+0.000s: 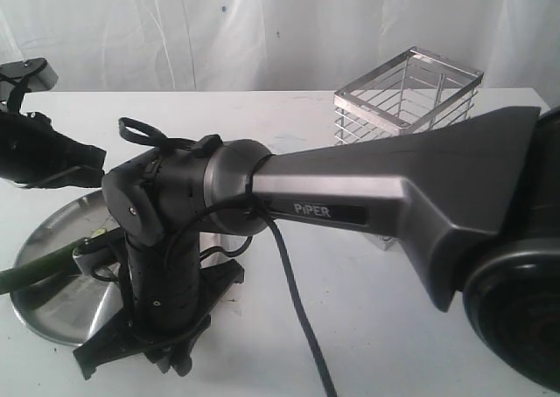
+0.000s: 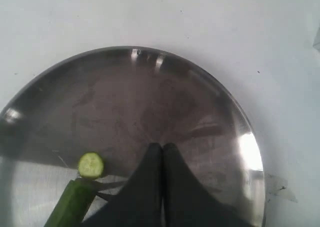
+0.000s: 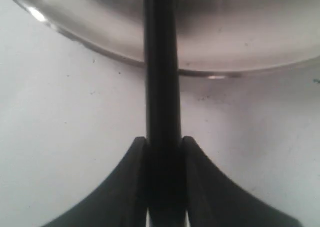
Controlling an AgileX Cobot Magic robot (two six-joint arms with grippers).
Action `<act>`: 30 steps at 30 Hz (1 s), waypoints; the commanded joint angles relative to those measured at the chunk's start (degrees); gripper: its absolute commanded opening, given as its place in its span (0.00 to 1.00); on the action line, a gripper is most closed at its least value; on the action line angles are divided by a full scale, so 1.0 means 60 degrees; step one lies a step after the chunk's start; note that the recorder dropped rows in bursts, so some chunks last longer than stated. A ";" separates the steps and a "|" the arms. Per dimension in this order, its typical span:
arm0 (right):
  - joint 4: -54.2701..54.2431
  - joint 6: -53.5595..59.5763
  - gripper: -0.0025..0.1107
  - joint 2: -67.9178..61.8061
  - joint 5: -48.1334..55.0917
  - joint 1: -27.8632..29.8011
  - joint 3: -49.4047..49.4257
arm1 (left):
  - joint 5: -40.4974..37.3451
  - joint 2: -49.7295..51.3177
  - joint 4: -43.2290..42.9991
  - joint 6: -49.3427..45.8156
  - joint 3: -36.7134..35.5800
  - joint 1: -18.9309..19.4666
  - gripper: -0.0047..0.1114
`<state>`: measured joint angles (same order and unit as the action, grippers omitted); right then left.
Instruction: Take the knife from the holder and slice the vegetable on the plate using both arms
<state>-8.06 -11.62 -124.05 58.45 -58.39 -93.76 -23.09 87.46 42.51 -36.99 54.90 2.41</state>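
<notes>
Right now I am grasping the knife (image 3: pixel 162 62) in my right claw (image 3: pixel 163 143). Both of its fingers (image 3: pixel 132 187) are pressing against the sides of the black handle, which is running straight out from the claw and crossing over the rim of the steel plate (image 3: pixel 240 42). How the blade is sitting past that rim I cannot tell. My right arm (image 1: pixel 350 191), the grey one lettered "PiPER", is reaching across the middle of the white table (image 1: pixel 367 327) and bending down at the near edge of the plate, on the left side of the exterior view. My left claw (image 2: pixel 162 148) is hanging over the plate with its two fingers clenched tight together and nothing between them. The cucumber (image 2: pixel 70 207) is lying on the plate just beside that claw, its cut end pointing toward the plate's middle. One round slice (image 2: pixel 91 165) is lying flat right at that cut end, though whether the two are touching I cannot tell. In the exterior view the cucumber's other end is running off the left edge of the picture, while my left arm (image 1: pixel 44 156) is showing dark above it. The wire holder (image 1: pixel 407 100) is standing on the far side of the table behind my right arm, well apart from the plate.
</notes>
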 commanded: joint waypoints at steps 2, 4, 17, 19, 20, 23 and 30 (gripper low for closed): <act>0.0021 0.0161 0.02 0.0295 -0.0172 0.0025 -0.0077 | -0.0298 -0.0115 0.0185 0.0030 0.0029 -0.0057 0.06; 0.0116 0.0161 0.02 0.0527 -0.0433 0.0025 -0.0077 | -0.0301 -0.0115 0.0251 0.0030 0.0029 -0.0057 0.06; 0.0575 0.0126 0.02 0.1019 0.0052 0.0025 -0.0077 | -0.0354 -0.0138 0.0356 0.0030 0.0029 -0.0057 0.06; 0.0557 0.0126 0.02 0.1139 -0.0266 0.0025 -0.0077 | -0.0375 -0.0138 0.0356 0.0030 0.0029 -0.0057 0.06; 0.0595 0.0126 0.02 0.1233 -0.0351 0.0025 -0.0077 | -0.0425 -0.0138 0.0356 0.0030 0.0029 -0.0057 0.06; 0.0689 0.0148 0.02 0.1271 -0.0352 0.0025 -0.0077 | -0.0580 -0.0138 0.0356 0.0030 0.0029 -0.0057 0.06; 0.1095 0.0163 0.02 0.1296 -0.0127 0.0025 -0.0056 | -0.0535 -0.0918 -0.0512 0.0495 0.0029 -0.0034 0.14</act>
<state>-3.04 -11.16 -117.16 56.60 -58.39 -94.05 -26.43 84.91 42.14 -36.17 54.90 2.41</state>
